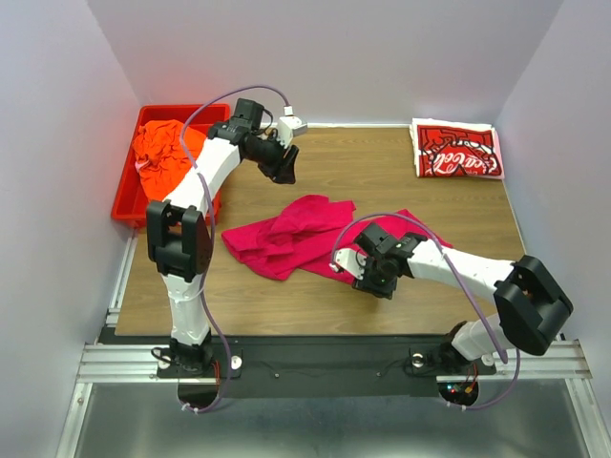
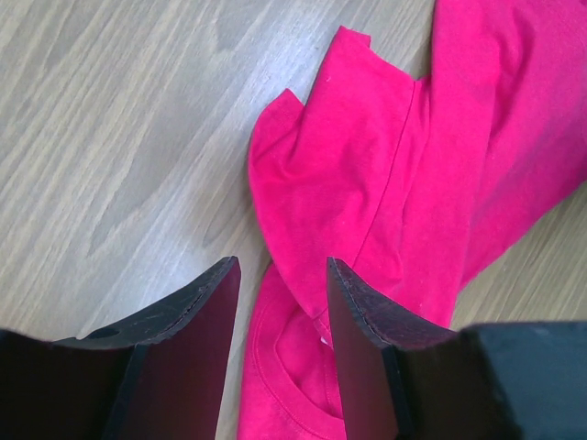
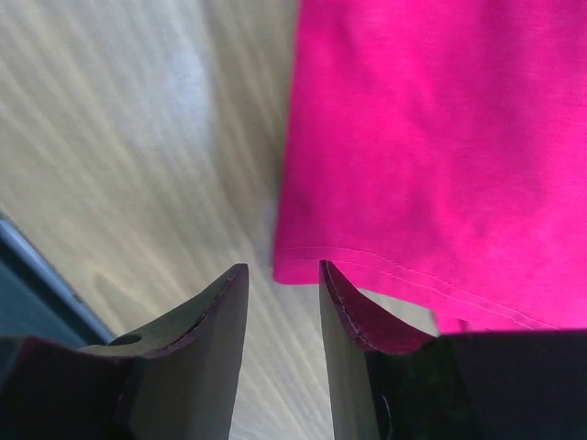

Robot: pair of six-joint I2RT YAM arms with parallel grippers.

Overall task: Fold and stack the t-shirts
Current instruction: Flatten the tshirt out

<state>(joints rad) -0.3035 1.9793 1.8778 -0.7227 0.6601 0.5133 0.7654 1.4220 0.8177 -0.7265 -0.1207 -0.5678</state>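
From above, the magenta t-shirt (image 1: 310, 234) lies crumpled in the middle of the desk (image 1: 382, 176), its long axis running left to right. The Coca-Cola t-shirt (image 1: 456, 151) sits folded at the far right corner. The orange t-shirt (image 1: 164, 145) is heaped in the red bin (image 1: 127, 208) at the far left. The left claw (image 1: 284, 174) hangs on the far side of the magenta cloth, apart from it. The right claw (image 1: 374, 277) is low at the cloth's near right edge, so the right arm looks the nearer of the two.

In the left wrist view, the left claw (image 2: 280, 275) has its jaws apart and holds nothing. The magenta t-shirt (image 2: 367, 183) spreads beyond and to the right of the tips, with what is probably the collar showing between them.

In the right wrist view, the right claw (image 3: 282, 275) is also apart and empty. The stitched hem of the magenta t-shirt (image 3: 440, 137) runs just beyond the right-hand jaw, with bare desk (image 3: 138, 137) to the left. A small shift toward the hem would likely bring that edge between the jaws.
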